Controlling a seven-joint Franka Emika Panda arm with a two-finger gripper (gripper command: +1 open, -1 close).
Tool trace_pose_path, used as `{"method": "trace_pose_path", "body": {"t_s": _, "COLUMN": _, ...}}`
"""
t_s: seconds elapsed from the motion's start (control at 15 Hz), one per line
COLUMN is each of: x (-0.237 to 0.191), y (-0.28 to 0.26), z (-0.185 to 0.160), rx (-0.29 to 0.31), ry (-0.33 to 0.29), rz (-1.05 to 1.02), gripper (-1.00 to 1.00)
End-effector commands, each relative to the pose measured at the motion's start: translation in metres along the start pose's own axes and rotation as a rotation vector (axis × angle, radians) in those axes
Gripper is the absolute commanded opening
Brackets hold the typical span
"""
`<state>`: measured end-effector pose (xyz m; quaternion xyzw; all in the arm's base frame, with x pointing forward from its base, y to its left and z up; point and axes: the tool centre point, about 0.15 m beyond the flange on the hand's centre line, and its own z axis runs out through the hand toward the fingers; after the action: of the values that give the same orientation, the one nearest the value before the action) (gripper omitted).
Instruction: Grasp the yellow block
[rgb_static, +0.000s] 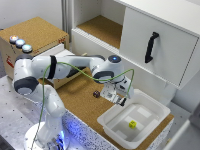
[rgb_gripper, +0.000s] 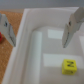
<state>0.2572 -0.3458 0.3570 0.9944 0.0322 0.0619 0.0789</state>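
The mark on the yellow block looks like an N or a sideways 2, and the red thing in the wrist view is cut off by the frame edge; the block is seen lying on the floor of the white bin, nothing touching it; the gripper is held above the bin's rim, fingers spread wide, nothing gripped; a dark cube sits on the cork mat; white cabinets are seen behind.

Cork-topped table, white bin on it, dk brown cube beside bin.
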Motion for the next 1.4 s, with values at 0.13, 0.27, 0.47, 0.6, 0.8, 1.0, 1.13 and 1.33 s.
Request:
{"method": "trace_pose_path", "body": {"t_s": 0.13, "x": -0.024, "y": 0.065, "z": 0.063, "rx": 0.117, "ry": 0.002, "rz": 0.052, "gripper": 1.00}}
{"method": "trace_pose_path", "body": {"t_s": 0.27, "x": -0.016, "y": 0.069, "z": 0.075, "rx": 0.127, "ry": 0.007, "rz": 0.050, "gripper": 1.00}}
{"method": "trace_pose_path", "body": {"t_s": 0.47, "x": 0.001, "y": 0.075, "z": 0.091, "rx": 0.158, "ry": 0.003, "rz": 0.051, "gripper": 1.00}}
{"method": "trace_pose_path", "body": {"t_s": 0.6, "x": 0.012, "y": 0.077, "z": 0.104, "rx": 0.169, "ry": -0.002, "rz": 0.035, "gripper": 1.00}}
{"method": "trace_pose_path", "body": {"t_s": 0.8, "x": 0.020, "y": 0.083, "z": 0.116, "rx": 0.184, "ry": -0.006, "rz": 0.025, "gripper": 1.00}}
{"method": "trace_pose_path", "body": {"t_s": 1.0, "x": 0.017, "y": 0.094, "z": 0.125, "rx": 0.201, "ry": -0.013, "rz": 0.046, "gripper": 1.00}}
{"method": "trace_pose_path", "body": {"t_s": 1.13, "x": 0.016, "y": 0.101, "z": 0.134, "rx": 0.234, "ry": -0.017, "rz": 0.061, "gripper": 1.00}}
{"method": "trace_pose_path", "body": {"t_s": 1.33, "x": 0.022, "y": 0.105, "z": 0.150, "rx": 0.297, "ry": -0.023, "rz": 0.093, "gripper": 1.00}}
